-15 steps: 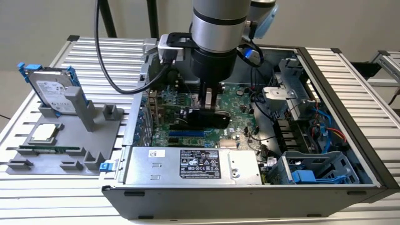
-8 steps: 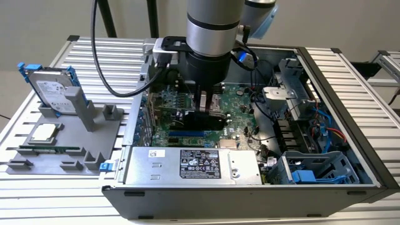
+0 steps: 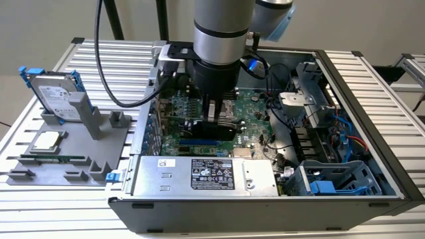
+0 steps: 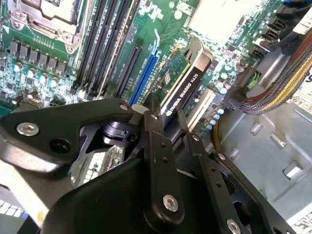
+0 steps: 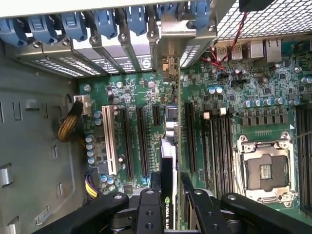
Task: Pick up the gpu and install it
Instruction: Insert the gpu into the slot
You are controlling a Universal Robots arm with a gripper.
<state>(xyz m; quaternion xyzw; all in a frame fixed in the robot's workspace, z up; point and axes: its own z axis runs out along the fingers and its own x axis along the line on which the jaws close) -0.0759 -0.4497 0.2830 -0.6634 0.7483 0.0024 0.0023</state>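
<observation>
Inside the open computer case [image 3: 371, 149], the arm reaches straight down over the green motherboard [image 3: 259, 107], and its pincer [image 3: 214, 115] grips the gpu [image 3: 216, 130] by the upper edge. In the second wrist view the black fingers [image 4: 158, 161] clamp either side of the card, narrow around it, and the gpu [image 4: 187, 80] stands on edge between them, black cooler on one face and green board on the other, its lower edge down among the expansion slots beside a blue slot [image 4: 146, 73]. In the first wrist view the gpu [image 5: 168, 165] is seen edge-on running from the pincer [image 5: 168, 204] toward the rear brackets, between a black expansion slot [image 5: 143, 141] and the memory slots [image 5: 219, 146]; whether it is fully seated cannot be told. The empty processor socket [image 5: 265, 168] lies just beyond those slots. In the exterior view, the power supply [image 3: 206, 177] sits at the near side of the case. On the ribbed counter [image 3: 59, 199] to the exterior view's left, a grey holder [image 3: 73, 154] carries an upright hard drive [image 3: 56, 97] with blue rails, a processor chip [image 3: 48, 141] and a narrow memory stick [image 3: 53, 159], all well apart from the pincer.
</observation>
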